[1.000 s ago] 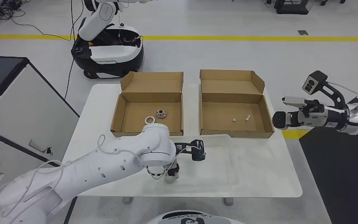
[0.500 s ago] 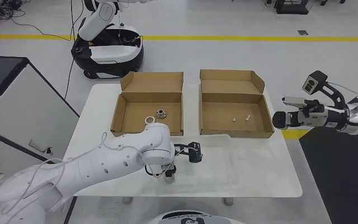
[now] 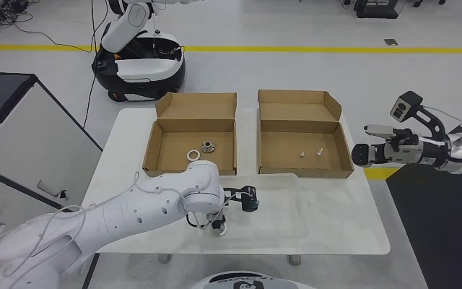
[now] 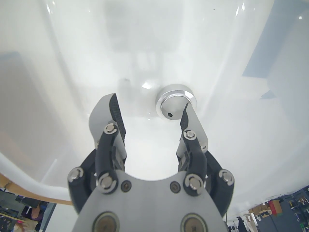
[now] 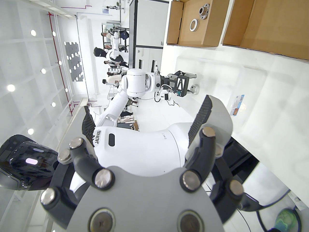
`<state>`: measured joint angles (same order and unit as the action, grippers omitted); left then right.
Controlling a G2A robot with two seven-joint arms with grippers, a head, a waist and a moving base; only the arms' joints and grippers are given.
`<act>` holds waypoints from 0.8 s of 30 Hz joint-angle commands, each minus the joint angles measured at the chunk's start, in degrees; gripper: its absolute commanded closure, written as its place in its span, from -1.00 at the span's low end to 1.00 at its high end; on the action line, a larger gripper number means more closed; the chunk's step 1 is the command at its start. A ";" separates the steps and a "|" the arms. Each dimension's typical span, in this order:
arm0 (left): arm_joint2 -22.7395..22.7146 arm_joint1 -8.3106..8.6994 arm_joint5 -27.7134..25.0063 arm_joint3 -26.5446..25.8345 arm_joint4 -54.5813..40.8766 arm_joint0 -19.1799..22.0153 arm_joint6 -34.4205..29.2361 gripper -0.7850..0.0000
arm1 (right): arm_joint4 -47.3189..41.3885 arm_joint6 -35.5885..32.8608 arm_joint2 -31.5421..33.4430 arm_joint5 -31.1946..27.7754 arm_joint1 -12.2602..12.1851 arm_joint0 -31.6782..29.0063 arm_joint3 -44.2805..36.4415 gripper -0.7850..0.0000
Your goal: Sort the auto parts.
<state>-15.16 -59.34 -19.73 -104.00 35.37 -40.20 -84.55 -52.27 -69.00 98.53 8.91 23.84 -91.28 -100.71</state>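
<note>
A serrated black fingertip [image 4: 184,118] of the left gripper [image 4: 149,101] covers one edge of the round silver metal part [image 4: 175,98]; two small pale pieces [image 3: 310,152] in the right-hand brown cardboard box [image 3: 278,148] are too small to identify.

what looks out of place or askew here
A silver round part lies loose in the clear plastic tray on the table, outside the left box and right box, off-centre by one fingertip of the open left gripper. Nothing looks spilled or damaged.

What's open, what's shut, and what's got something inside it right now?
Left gripper: open, round metal part just beside it, not gripped.
Right gripper: open, empty.
Left box: open, holds a ring and a hub.
Right box: open, holds two small white parts.
</note>
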 commanded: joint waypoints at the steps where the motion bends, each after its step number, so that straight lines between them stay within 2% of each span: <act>1: 0.36 -0.08 -0.16 0.45 0.43 -0.12 0.17 -0.36 | -0.02 0.00 0.01 -0.01 0.00 -0.01 0.00 -1.00; 14: 1.21 -1.03 -0.89 3.10 1.74 -0.30 0.92 0.00 | -0.02 0.00 0.01 -0.01 0.00 -0.01 0.00 -1.00; 24: 1.05 -2.51 -1.36 5.03 3.79 0.22 2.91 0.10 | -0.02 0.00 0.01 -0.01 0.00 -0.01 0.00 -1.00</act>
<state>-14.09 -61.75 -20.95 -99.16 39.21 -39.96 -81.78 -52.27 -69.00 98.53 8.91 23.84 -91.28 -100.71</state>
